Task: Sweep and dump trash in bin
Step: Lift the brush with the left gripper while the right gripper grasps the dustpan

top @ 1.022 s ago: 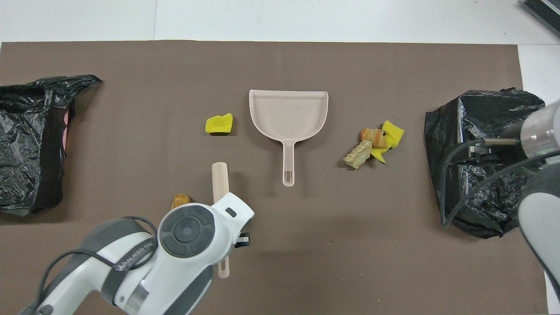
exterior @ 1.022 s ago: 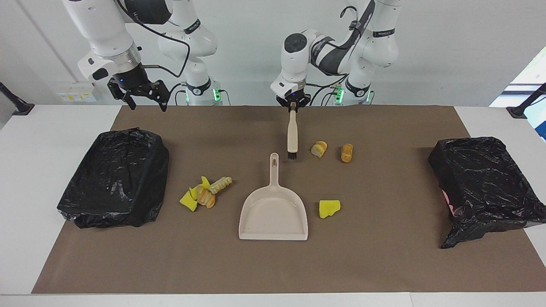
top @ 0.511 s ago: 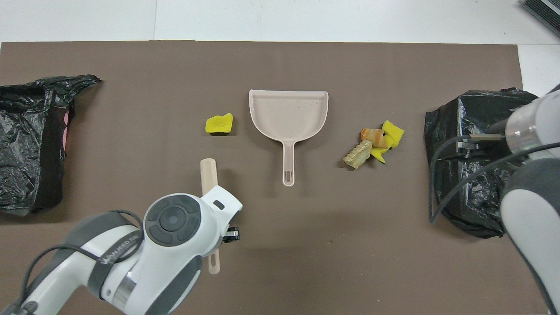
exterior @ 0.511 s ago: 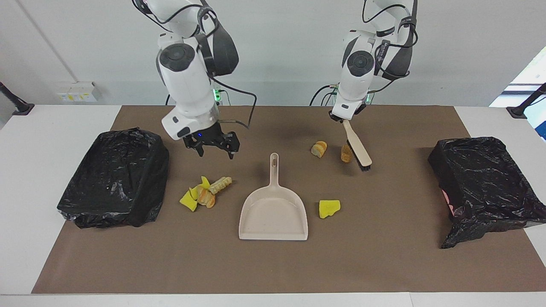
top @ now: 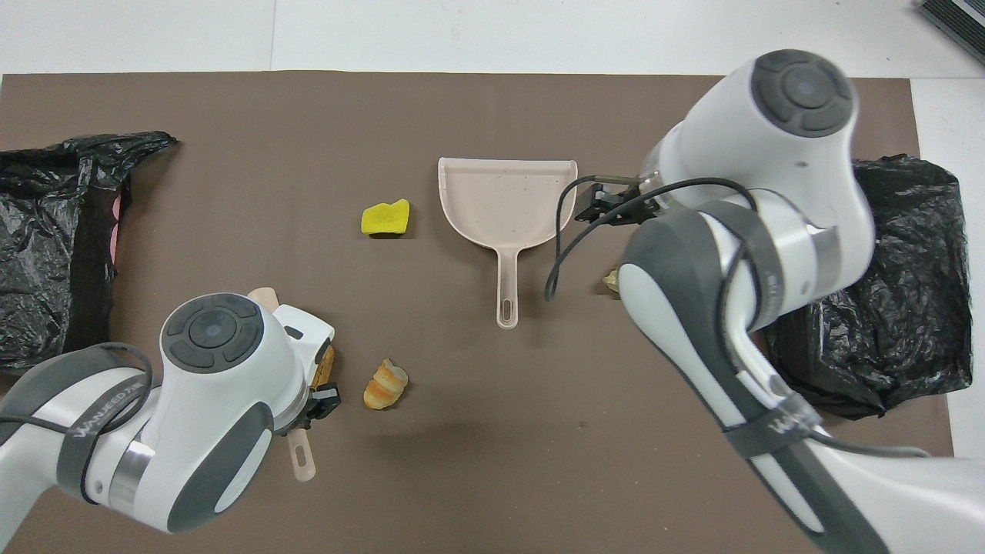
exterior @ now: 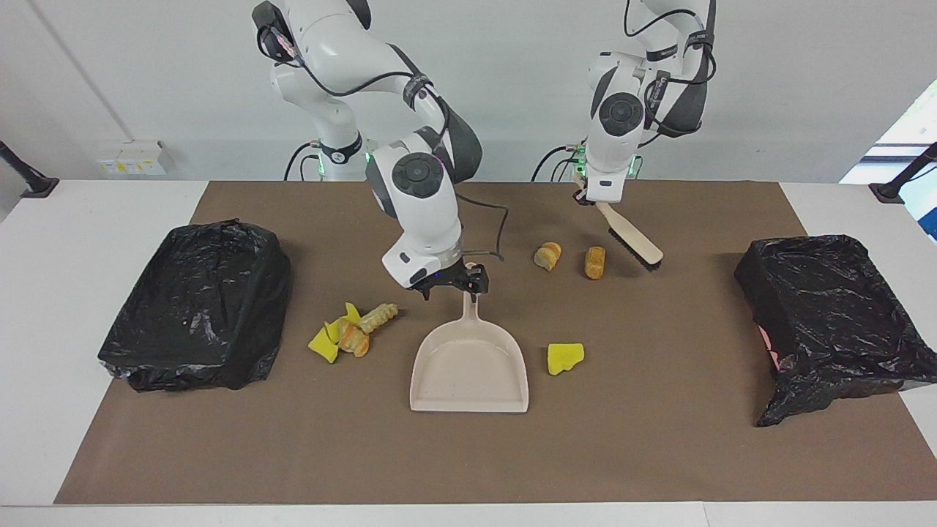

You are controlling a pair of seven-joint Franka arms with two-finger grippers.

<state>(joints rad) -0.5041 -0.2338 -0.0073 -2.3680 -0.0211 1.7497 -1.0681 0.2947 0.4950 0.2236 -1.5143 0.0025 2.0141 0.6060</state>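
Right gripper [exterior: 455,283] hovers by the dustpan's side rim, jaws spread wide, gripping nothing. Left gripper [exterior: 589,199] is clamped on the brush [exterior: 631,236] handle (fingertips hidden under the wrist). Trash: scrap pile [exterior: 351,331] beside the dustpan, largely covered overhead; yellow sponge [exterior: 565,358] beside the pan; two bread lumps [exterior: 547,255] nearer the robots.

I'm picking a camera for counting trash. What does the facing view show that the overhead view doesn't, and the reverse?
Facing only, uncovered: the scrap heap, the bread lump nearest the brush. Overhead only: the handle's hanging hole. Both: dustpan, lone yellow sponge piece, the other bread lump, the two grippers.
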